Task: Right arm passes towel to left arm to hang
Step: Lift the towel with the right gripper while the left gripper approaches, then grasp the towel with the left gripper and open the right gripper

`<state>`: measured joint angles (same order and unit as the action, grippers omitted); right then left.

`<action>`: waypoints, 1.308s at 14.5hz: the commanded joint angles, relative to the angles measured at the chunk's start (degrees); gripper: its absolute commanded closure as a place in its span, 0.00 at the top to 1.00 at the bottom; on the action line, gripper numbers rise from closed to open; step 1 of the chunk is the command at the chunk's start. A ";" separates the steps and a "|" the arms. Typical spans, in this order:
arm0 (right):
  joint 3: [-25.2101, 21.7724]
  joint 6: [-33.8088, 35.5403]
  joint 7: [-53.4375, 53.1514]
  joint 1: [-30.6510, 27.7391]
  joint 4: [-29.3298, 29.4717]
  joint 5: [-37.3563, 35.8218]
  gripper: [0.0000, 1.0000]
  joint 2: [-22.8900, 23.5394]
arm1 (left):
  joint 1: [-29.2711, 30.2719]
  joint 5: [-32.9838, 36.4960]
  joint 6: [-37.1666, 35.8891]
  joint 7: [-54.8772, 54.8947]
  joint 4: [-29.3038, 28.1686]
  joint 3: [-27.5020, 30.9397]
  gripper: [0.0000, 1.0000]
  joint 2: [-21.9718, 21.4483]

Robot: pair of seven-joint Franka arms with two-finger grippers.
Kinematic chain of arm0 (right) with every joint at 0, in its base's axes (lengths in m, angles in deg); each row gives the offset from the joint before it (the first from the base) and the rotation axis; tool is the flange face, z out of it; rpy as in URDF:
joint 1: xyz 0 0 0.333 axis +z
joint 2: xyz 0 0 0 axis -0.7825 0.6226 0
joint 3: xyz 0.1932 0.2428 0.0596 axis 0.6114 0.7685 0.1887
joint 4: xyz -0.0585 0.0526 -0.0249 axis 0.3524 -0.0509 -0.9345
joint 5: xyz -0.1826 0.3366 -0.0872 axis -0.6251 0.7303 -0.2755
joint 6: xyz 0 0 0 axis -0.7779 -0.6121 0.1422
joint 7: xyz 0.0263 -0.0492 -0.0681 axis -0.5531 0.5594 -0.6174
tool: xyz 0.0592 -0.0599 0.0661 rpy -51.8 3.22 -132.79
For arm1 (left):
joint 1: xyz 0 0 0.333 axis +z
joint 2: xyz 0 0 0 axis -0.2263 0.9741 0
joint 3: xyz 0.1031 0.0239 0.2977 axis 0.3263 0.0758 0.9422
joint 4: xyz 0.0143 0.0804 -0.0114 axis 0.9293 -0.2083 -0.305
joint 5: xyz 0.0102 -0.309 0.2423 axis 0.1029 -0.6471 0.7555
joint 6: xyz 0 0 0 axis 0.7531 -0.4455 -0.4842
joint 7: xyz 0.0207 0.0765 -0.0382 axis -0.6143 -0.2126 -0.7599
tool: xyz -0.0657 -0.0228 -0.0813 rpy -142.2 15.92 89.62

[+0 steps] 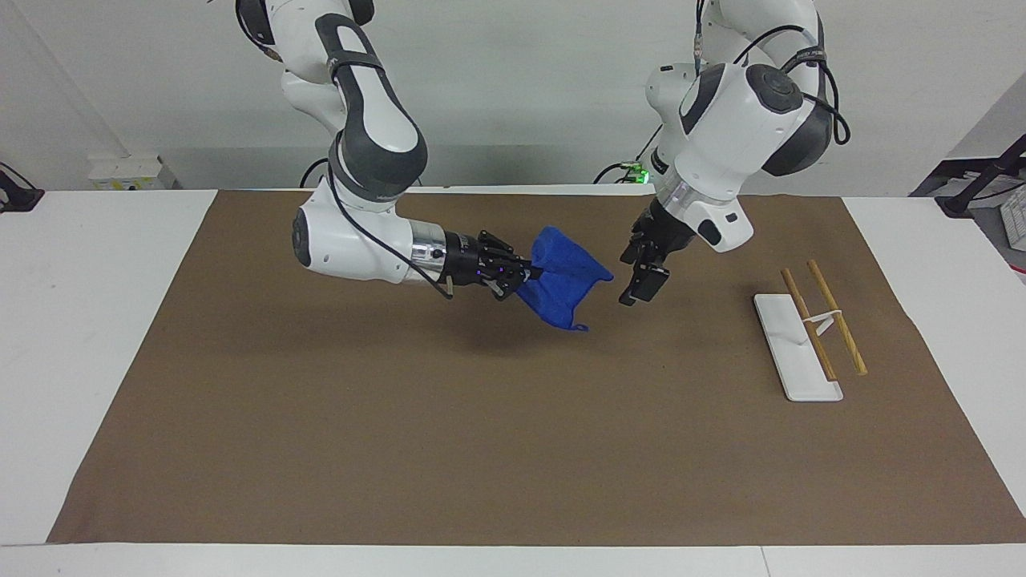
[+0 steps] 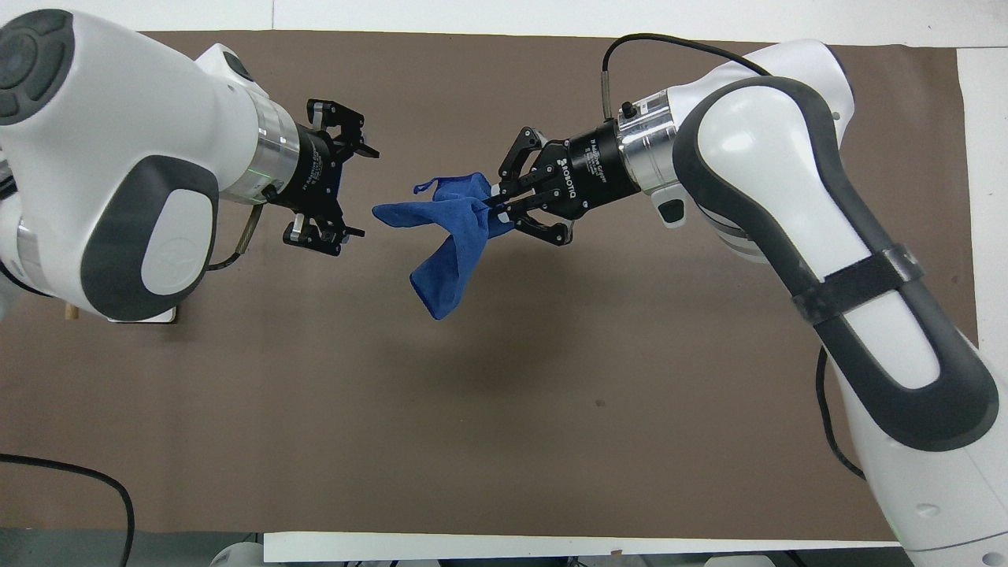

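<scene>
My right gripper (image 1: 531, 277) (image 2: 494, 206) is shut on one end of the bright blue towel (image 1: 565, 276) (image 2: 449, 236) and holds it in the air over the middle of the brown mat. The towel sticks out toward the left arm and one fold hangs down, clear of the mat. My left gripper (image 1: 638, 287) (image 2: 356, 191) is open and empty. It points at the towel's free end from the left arm's side, at about the same height, a small gap away and not touching it.
A towel rack (image 1: 805, 340) with a white base and two wooden rods lies on the brown mat (image 1: 513, 449) toward the left arm's end. In the overhead view the left arm covers most of it.
</scene>
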<state>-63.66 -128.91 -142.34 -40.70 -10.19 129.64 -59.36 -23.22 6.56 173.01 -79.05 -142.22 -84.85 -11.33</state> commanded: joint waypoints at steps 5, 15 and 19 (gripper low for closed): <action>0.10 -3.65 -1.08 1.51 -1.86 1.21 0.01 -1.57 | -0.23 -3.88 1.97 -0.20 -2.87 -1.75 0.75 -0.76; 0.10 -3.91 -1.00 1.69 -2.03 1.04 0.01 -1.57 | 0.73 -5.29 3.02 0.24 -2.88 -1.75 0.00 -0.68; 0.01 -5.31 -1.00 2.39 -2.03 0.95 0.03 -1.57 | 0.82 -4.94 2.59 8.31 -2.79 -1.14 0.00 -0.68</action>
<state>-63.68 -132.24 -142.66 -38.66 -10.43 129.65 -59.40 -22.80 2.44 175.11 -74.97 -144.13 -86.42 -11.21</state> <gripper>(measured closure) 0.934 0.974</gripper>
